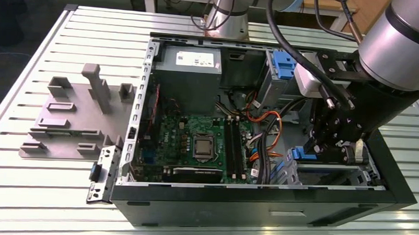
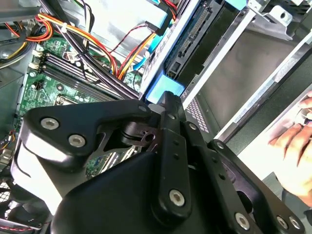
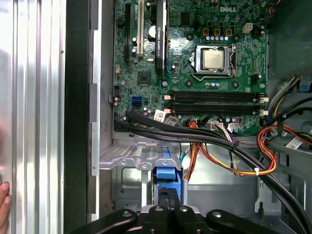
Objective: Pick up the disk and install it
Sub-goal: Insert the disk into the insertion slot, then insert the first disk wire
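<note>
Disk (image 3: 164, 171): lodged in the grey drive bay (image 3: 127, 158) at a corner of the computer case (image 1: 262, 205), on the exterior view's right, with its blue end tab facing out beside the motherboard (image 3: 204, 73). Gripper (image 3: 168, 192): fingers (image 2: 171, 105) drawn together, tips touching that blue tab.

Most of the disk (image 3: 164, 173) is hidden behind the gripper (image 3: 165, 200), whose body is cut off by the edge of the first wrist view, while a blurred hand (image 2: 294, 146) is cropped in the second wrist view.
</note>
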`<state>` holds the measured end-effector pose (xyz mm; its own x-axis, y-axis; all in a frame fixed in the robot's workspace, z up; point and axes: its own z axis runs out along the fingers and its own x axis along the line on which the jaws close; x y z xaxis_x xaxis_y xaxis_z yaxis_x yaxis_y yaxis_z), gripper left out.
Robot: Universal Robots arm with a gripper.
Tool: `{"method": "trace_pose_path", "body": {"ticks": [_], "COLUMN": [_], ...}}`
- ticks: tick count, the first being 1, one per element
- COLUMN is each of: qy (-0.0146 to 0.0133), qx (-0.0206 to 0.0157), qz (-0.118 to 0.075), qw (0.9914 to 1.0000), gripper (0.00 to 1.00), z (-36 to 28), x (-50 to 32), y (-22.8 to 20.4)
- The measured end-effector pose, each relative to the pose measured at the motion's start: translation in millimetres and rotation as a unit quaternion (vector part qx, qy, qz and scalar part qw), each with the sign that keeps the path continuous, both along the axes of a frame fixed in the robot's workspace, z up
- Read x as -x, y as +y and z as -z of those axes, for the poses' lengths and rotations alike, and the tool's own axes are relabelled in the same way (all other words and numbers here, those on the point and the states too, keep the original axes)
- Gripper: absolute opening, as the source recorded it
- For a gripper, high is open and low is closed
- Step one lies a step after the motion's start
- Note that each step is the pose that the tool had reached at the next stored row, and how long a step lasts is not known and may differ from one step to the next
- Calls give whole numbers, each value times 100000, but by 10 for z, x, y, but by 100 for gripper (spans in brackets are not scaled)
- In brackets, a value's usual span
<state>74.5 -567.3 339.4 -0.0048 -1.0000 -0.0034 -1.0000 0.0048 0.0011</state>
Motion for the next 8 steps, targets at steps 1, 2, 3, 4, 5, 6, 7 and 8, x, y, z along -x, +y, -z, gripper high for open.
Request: {"method": "trace_pose_path", "body": {"ticks": [1,2,3,4,5,6,7,8], "qy": [1,1,1,0,2,1,2,1], "qx": [6,-1,1,2,3,1,0,2], "qz": [0,1,0,1,1,-1,-2,0], "qw": [100000,100000,100000,100000,100000,100000,100000,100000], "gripper": [11,11,11,11,11,11,11,11], "z": [0,0,0,1,3,3,3,3], "x": [0,0,0,0,0,0,0,0], "y": [0,0,0,0,0,0,0,0]}}
